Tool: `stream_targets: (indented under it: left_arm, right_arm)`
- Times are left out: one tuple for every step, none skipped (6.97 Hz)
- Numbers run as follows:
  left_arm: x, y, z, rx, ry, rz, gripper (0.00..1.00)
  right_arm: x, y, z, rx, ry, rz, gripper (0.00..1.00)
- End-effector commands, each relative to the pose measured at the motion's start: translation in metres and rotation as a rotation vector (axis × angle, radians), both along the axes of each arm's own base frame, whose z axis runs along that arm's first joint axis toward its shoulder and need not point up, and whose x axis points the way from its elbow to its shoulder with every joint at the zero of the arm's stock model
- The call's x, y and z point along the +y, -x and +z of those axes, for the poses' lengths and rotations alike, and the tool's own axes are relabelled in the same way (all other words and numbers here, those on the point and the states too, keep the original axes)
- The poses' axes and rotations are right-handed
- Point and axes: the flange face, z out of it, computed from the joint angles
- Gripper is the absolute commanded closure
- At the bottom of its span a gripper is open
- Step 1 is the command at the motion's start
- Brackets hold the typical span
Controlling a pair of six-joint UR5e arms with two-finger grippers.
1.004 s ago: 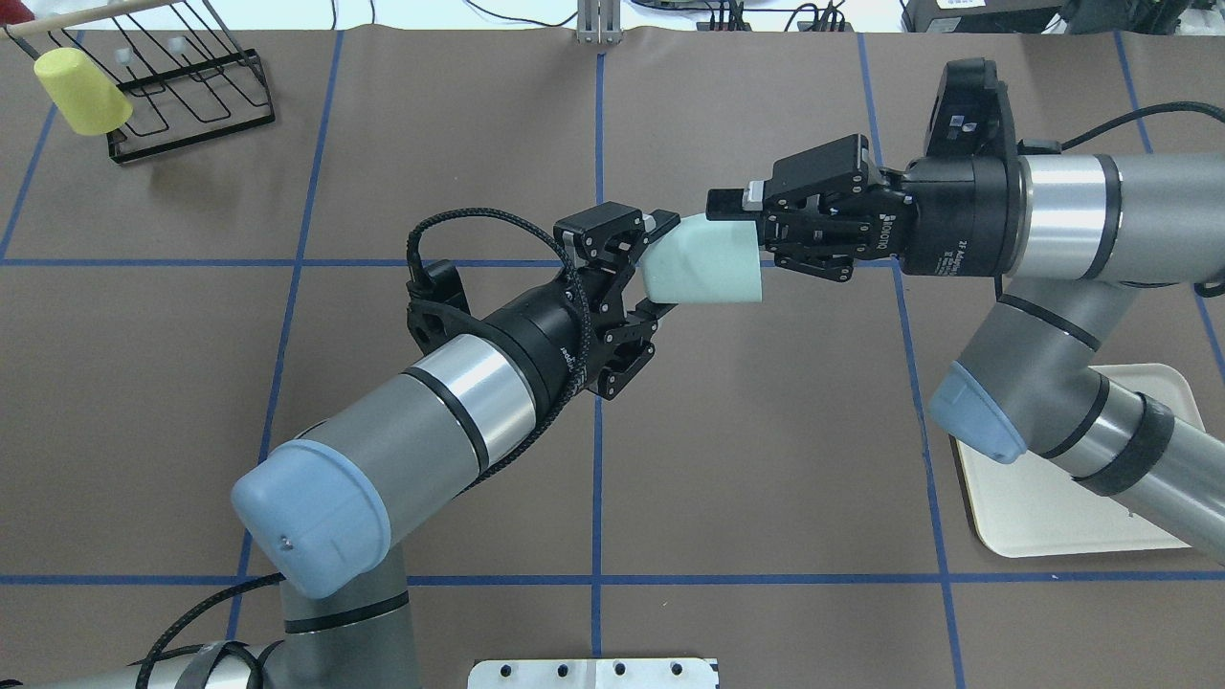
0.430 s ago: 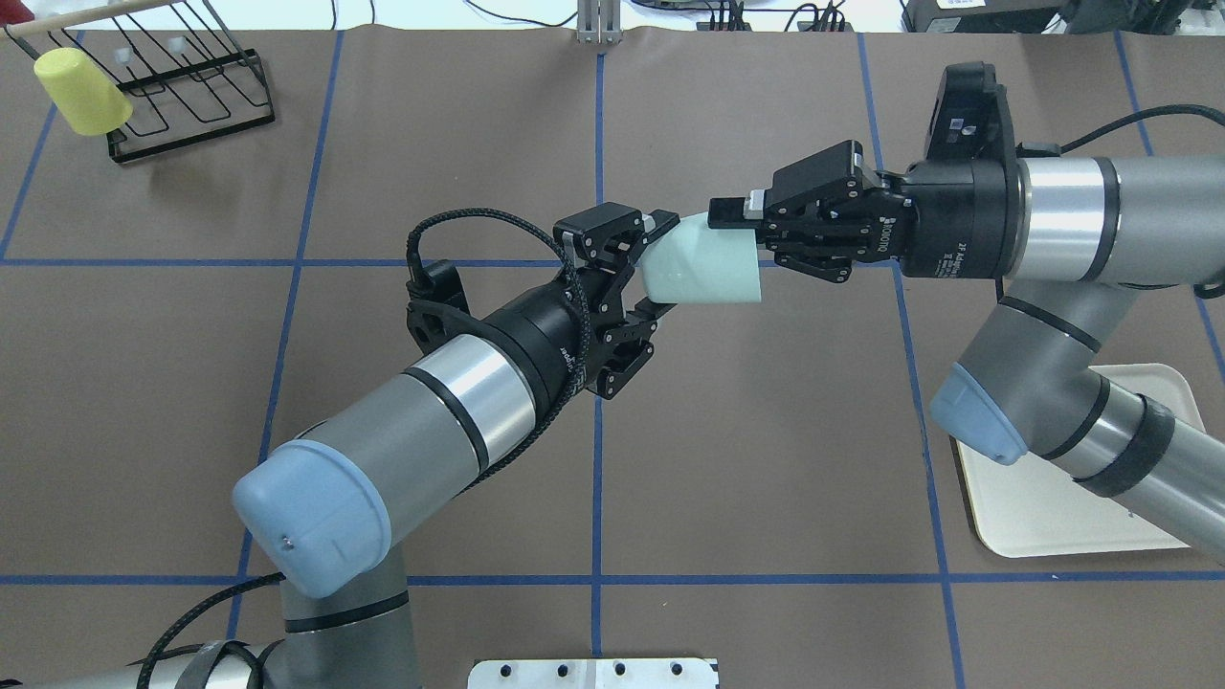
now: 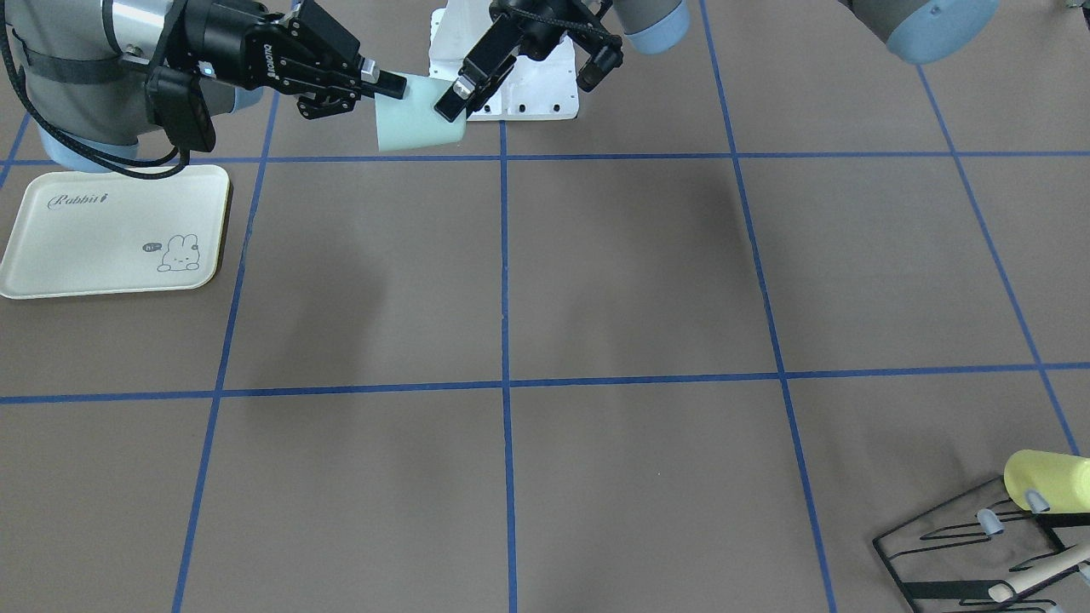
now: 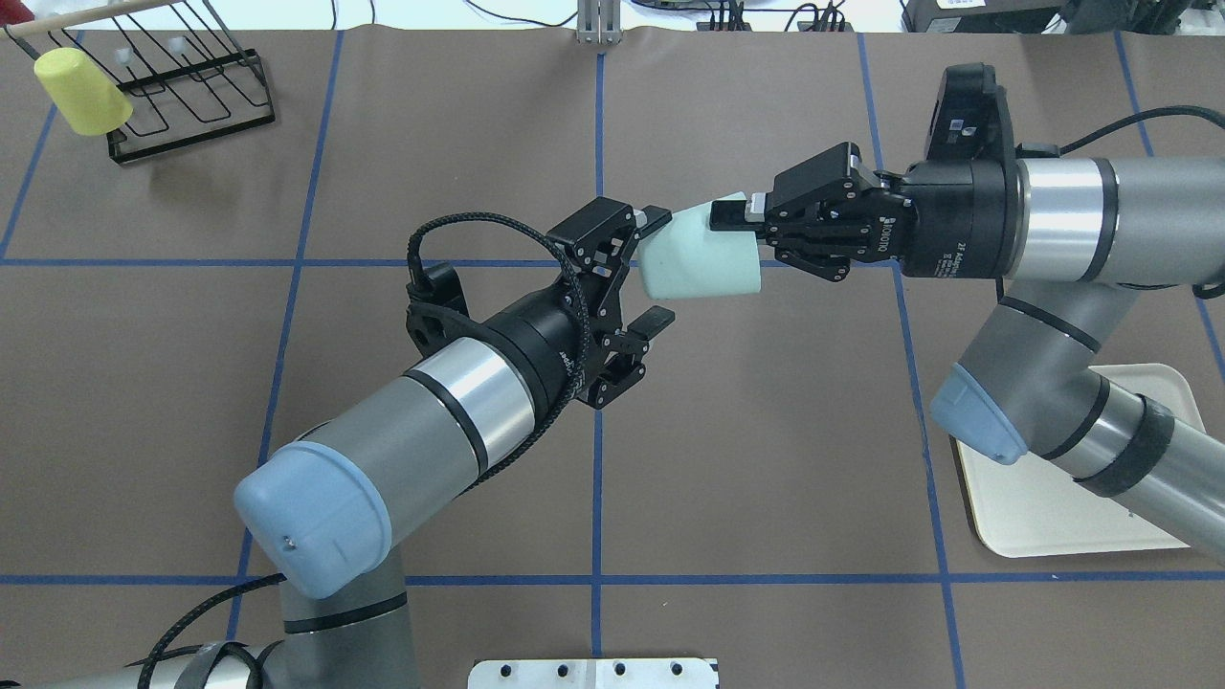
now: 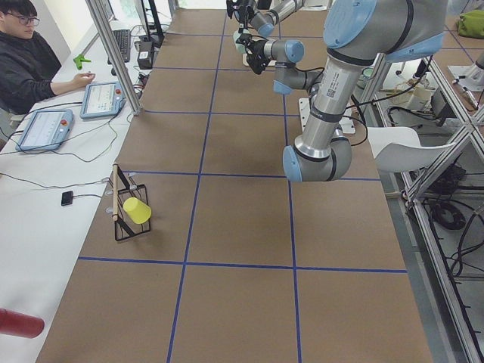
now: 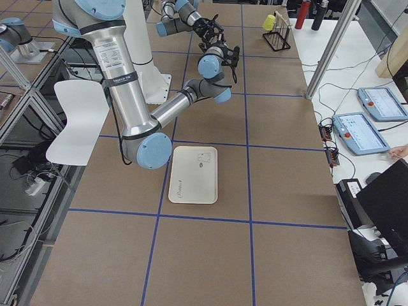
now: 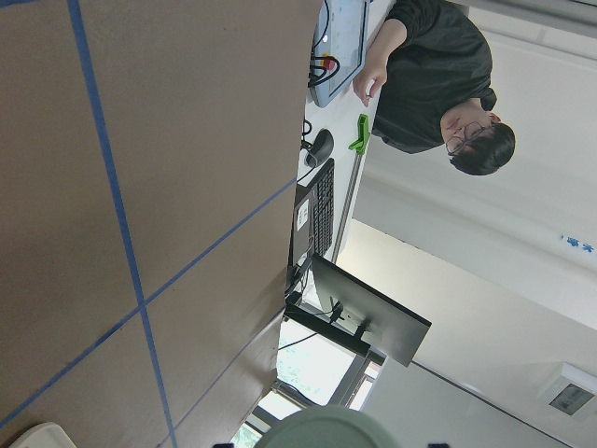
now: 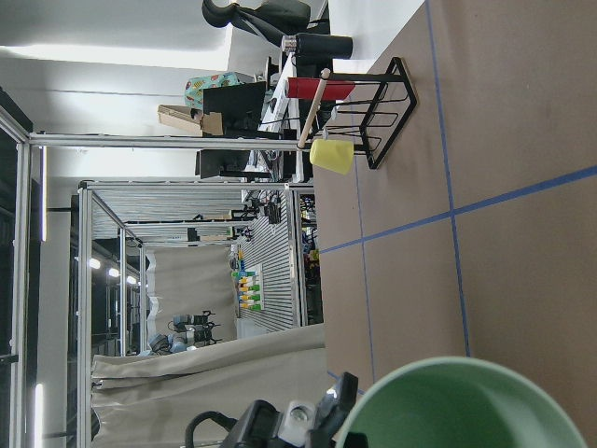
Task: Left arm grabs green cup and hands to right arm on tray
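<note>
The brown table (image 4: 766, 431), gridded in blue tape, lies bare across its middle and along the operators' side. A wire rack (image 4: 191, 91) with a yellow cup (image 4: 81, 91) hung on it sits in the far left corner. The tray (image 4: 1053, 517) lies flat by the near right edge, partly under the right arm's elbow and well apart from both grippers.

The green cup (image 4: 699, 263) hangs in the air above the table's centre line, tipped on its side. Its base faces the left gripper (image 4: 659, 266) and its mouth faces the right gripper (image 4: 737, 230). It is pale mint, plain, smooth and slightly tapered.

The left gripper's jaws stand wide. The lower finger (image 4: 656, 321) is clear of the cup. The upper one sits right at the base edge, and whether it touches cannot be told. The right gripper is clamped on the cup's wall at the rim, with one finger (image 4: 727, 215) lying along the outside; the other is hidden by the cup.
</note>
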Motion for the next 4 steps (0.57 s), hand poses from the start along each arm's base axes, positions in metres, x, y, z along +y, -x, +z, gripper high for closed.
stream_targets:
  left_arm:
    - [-0.0001,0.0001,0.0008,-0.013,-0.013,-0.004,0.00]
    - [-0.0001,0.0001,0.0008,-0.013,-0.013,-0.004,0.00]
    - [-0.0001,0.0002,-0.0001,-0.012,-0.013,-0.004,0.00]
    - [0.0000,0.0007,0.0003,-0.012,-0.013,-0.004,0.00]
  right_arm:
    - [0.0004,-0.0001,0.0023,0.003,0.001,-0.001,0.96]
    - [0.0005,-0.0002,0.0031,0.004,0.002,-0.001,0.97]
    - [0.0005,-0.0001,0.0059,0.009,-0.001,0.001,1.00]
    - [-0.0006,-0.0022,0.0090,0.015,-0.003,0.009,1.00]
